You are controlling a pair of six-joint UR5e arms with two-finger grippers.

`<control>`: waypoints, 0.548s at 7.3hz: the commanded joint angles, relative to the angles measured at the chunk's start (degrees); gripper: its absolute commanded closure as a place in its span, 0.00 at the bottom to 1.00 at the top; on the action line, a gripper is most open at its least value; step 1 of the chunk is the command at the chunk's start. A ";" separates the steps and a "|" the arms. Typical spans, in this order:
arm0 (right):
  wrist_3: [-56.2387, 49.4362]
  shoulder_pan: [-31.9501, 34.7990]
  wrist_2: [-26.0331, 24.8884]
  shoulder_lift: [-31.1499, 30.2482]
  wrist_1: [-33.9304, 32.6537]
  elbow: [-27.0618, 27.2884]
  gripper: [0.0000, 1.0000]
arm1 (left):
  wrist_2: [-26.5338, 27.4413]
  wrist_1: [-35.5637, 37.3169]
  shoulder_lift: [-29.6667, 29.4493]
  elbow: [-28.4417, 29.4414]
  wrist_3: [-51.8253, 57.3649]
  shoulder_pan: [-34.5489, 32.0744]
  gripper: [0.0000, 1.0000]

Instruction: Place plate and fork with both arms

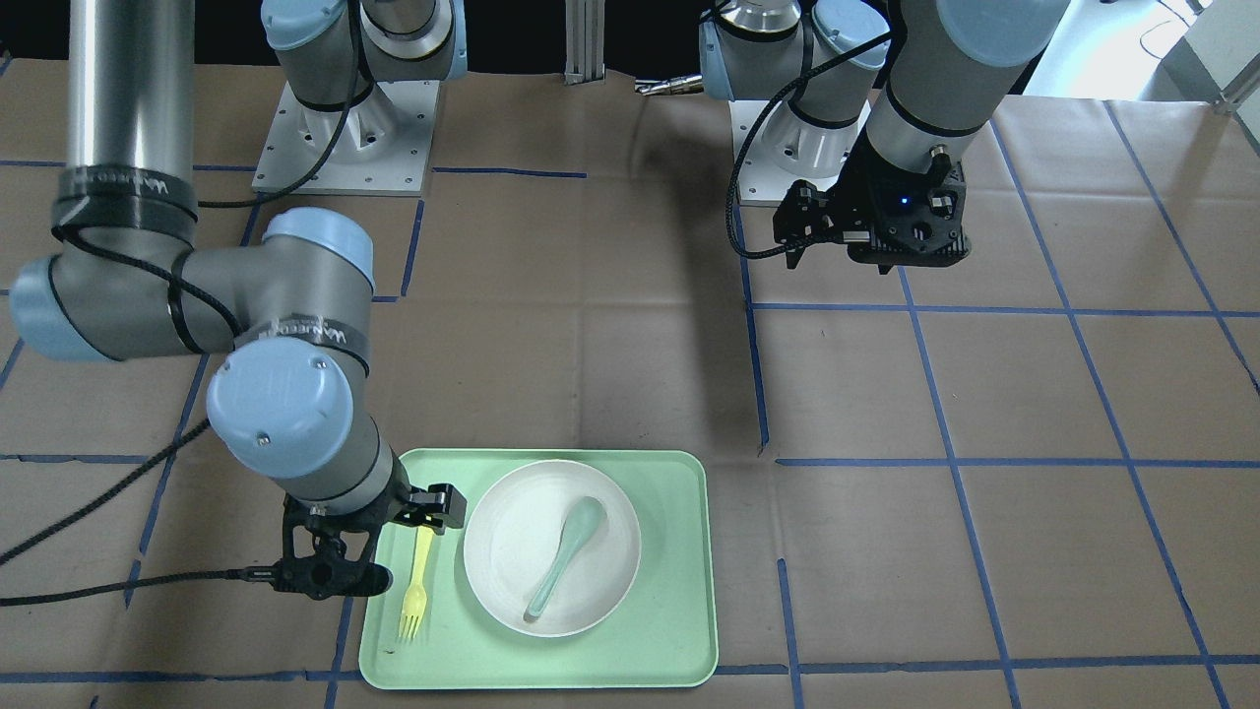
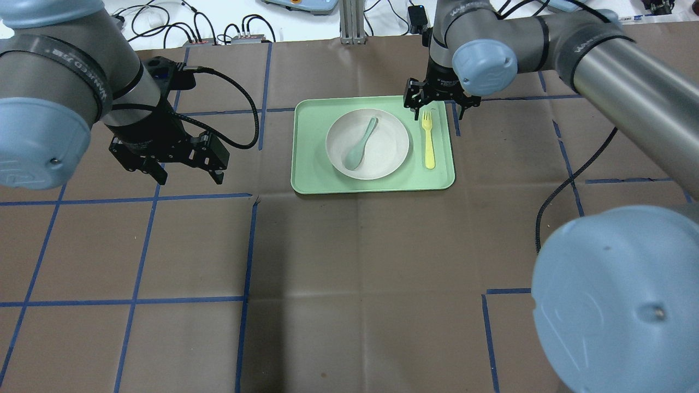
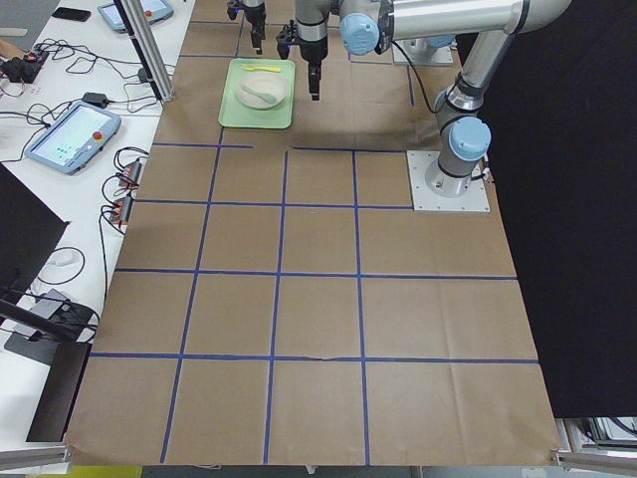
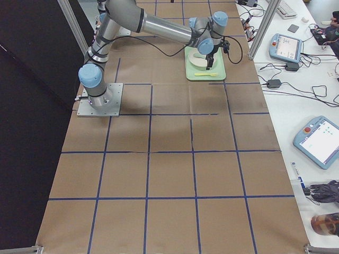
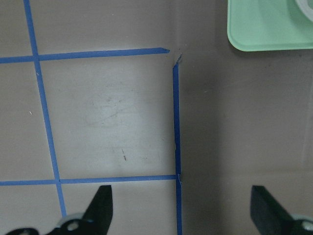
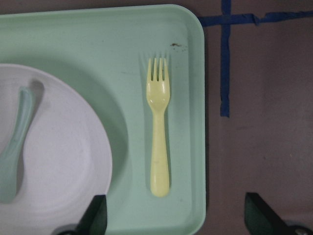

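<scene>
While the left gripper (image 2: 189, 176) hangs above the brown, paper-covered tabletop (image 2: 355, 273), well apart from everything else, we see its jaws spread wide with nothing between them. Its wrist view shows only blue tape lines (image 5: 176, 122) on the paper and one corner of the tray at the upper right. Moving right in the overhead view, we come to the light-green tray (image 2: 306, 180), which lies flat on the tabletop. The round off-white plate (image 2: 390, 144) sits on the tray, filling most of its middle. A grey-green spoon (image 2: 360, 144) lies in the plate, its bowl toward the robot and its handle slanting away. Just beside the plate, on the tray's right-hand strip and not touching the plate's rim, we find the pale-yellow fork (image 2: 428, 142). It lies flat, with its tines pointing away from the robot. The right gripper (image 2: 435, 109) hovers above the fork, jaws wide apart and holding nothing. In its wrist view the fork lies between the two fingertips and clear of both.
</scene>
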 commanded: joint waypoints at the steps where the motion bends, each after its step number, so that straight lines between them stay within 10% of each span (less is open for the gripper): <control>1: -3.18 -2.08 -0.41 -9.68 11.69 0.61 0.00 | -0.09 0.00 -0.10 -0.09 -0.06 -0.07 0.00; 4: -6.89 -5.86 -0.41 -22.95 18.14 7.43 0.00 | -0.26 0.09 -0.01 -0.27 -0.06 -0.07 0.00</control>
